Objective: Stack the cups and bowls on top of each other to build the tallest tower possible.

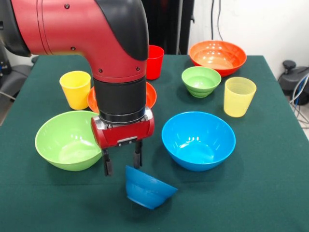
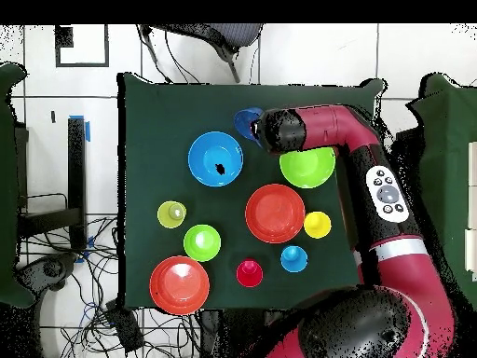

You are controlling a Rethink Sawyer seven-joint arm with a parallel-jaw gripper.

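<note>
My gripper (image 1: 122, 162) hangs over the near middle of the table, fingers apart. They straddle the upper rim of the small dark blue bowl (image 1: 147, 187), which is tipped on its side; it also shows in the overhead view (image 2: 246, 121). I cannot tell whether a finger touches it. The big green bowl (image 1: 67, 140) and big blue bowl (image 1: 198, 140) flank the gripper. The small green bowl (image 1: 201, 81), one orange-red bowl (image 1: 217, 57), the yellow cup (image 1: 76, 89), red cup (image 1: 155, 62) and ribbed pale yellow cup (image 1: 239, 96) stand apart. No tower shows.
The second orange-red bowl (image 1: 150, 96) is half hidden behind my arm. The light blue cup (image 2: 293, 258) shows only in the overhead view, near the robot's side. The green table (image 1: 270, 193) has free room at its near right corner.
</note>
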